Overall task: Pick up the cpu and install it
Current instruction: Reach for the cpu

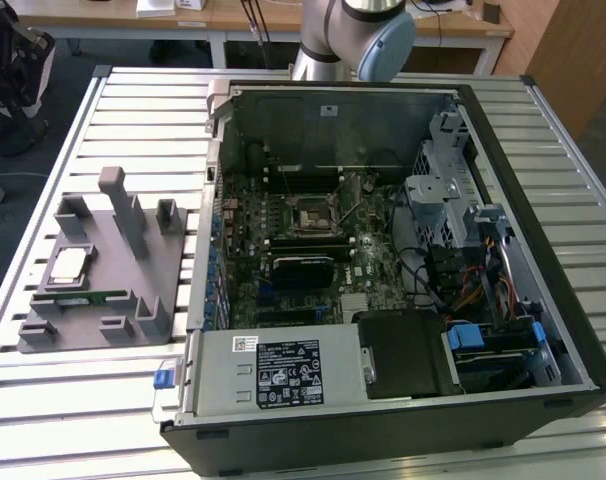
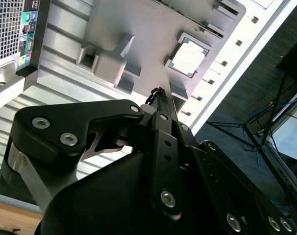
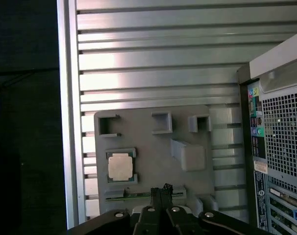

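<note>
One ribbed aluminium tabletop point(image 1: 73, 420) carries one open black metal computer case point(image 1: 403, 435). Beside the case, on the exterior view's left, sits one matte grey moulded holder point(image 1: 103, 275). In both wrist views the black claw point(image 3: 160, 188) point(image 2: 157, 92) is pinched narrow and grips nothing. One square, silver-topped cpu point(image 1: 68, 265) point(image 3: 120, 166) point(image 2: 187, 59) lies flat in the holder's recess.

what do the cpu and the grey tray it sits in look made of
The small square silver-grey cpu: likely metal lid, soft dull sheen, pale rim. The flat grey holder tray: probably plastic, uniform matte grey with blocky moulded posts.
</note>
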